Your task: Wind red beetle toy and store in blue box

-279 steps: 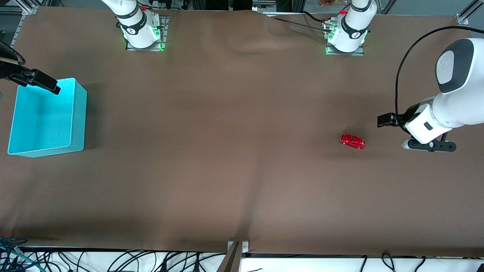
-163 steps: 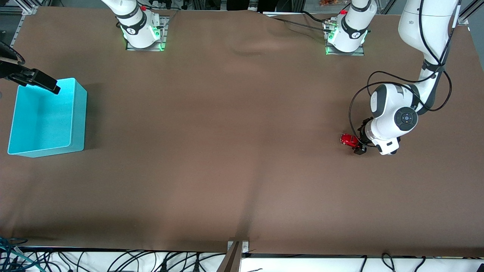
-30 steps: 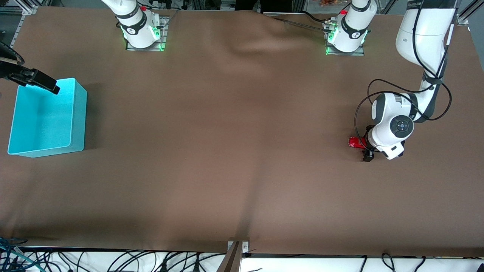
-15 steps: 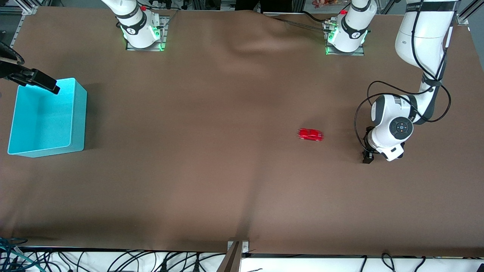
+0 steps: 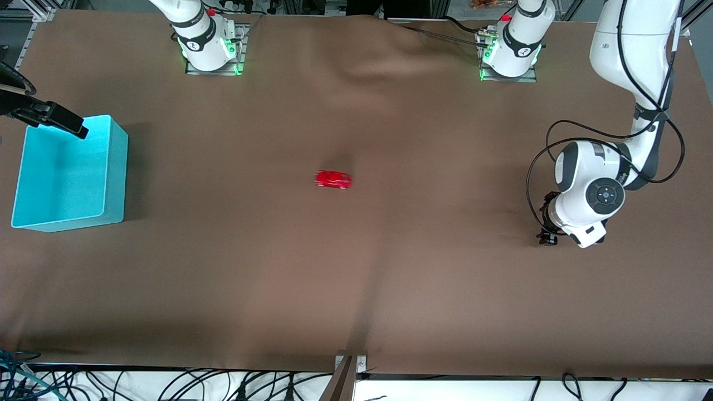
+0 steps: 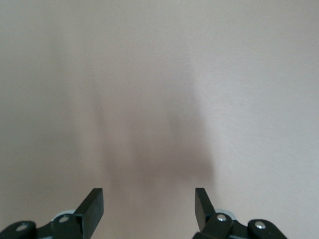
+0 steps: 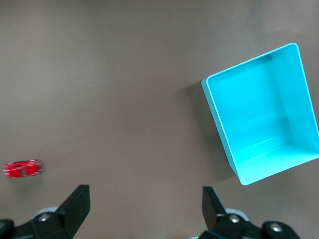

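Note:
The red beetle toy (image 5: 332, 179) stands alone on the brown cloth near the table's middle, and it also shows in the right wrist view (image 7: 22, 169). The blue box (image 5: 114, 172) sits empty at the right arm's end of the table (image 7: 219, 119). My left gripper (image 5: 547, 223) hangs low over bare cloth at the left arm's end, far from the toy. It is open (image 6: 149, 199) with nothing between its fingers. My right gripper (image 5: 67, 123) waits high over the box's farther corner, open and empty (image 7: 144, 196).
A brown cloth (image 5: 356, 278) covers the whole table, with a raised wrinkle (image 5: 373, 67) between the two arm bases. Loose cables (image 5: 167, 387) and a metal bracket (image 5: 348, 370) run along the table edge nearest the front camera.
The left gripper let go of the toy, and the toy rolled across the cloth toward the right arm's end. The left gripper widened and drew slightly away. The right arm has not moved.

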### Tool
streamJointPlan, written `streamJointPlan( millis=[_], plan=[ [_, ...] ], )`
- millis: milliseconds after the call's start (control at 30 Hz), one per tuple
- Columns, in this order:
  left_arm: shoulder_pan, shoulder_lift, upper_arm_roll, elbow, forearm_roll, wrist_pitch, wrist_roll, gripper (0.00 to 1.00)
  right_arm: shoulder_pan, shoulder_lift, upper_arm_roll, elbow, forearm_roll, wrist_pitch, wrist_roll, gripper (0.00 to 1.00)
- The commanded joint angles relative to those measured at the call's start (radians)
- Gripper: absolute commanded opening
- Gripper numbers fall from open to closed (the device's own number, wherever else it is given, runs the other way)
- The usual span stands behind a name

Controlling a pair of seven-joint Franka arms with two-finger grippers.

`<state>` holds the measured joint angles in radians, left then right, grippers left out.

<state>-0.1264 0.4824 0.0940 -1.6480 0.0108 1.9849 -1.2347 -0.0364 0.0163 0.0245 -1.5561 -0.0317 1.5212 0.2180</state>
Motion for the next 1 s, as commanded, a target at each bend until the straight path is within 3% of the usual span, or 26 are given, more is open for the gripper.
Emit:
streamJointPlan(
  millis=[0, 200, 734, 968],
  plan=[
    [0.008, -0.031, -0.010, 0.048, -0.026, -0.074, 0.200, 0.87, 0.006, 0.005, -0.008, 0.024, 0.001, -0.019, -0.011, 1.00],
    [0.010, -0.044, -0.008, 0.100, -0.071, -0.095, 0.424, 1.00, 0.006, 0.005, -0.008, 0.024, 0.001, -0.019, -0.011, 1.00],
    [0.022, -0.130, -0.011, 0.148, -0.069, -0.236, 0.914, 1.00, 0.007, 0.005, -0.006, 0.024, 0.001, -0.019, -0.011, 1.00],
    [0.022, -0.157, -0.017, 0.148, -0.068, -0.258, 0.991, 1.00, 0.006, 0.005, -0.006, 0.024, -0.001, -0.019, -0.011, 1.00]
  ],
)
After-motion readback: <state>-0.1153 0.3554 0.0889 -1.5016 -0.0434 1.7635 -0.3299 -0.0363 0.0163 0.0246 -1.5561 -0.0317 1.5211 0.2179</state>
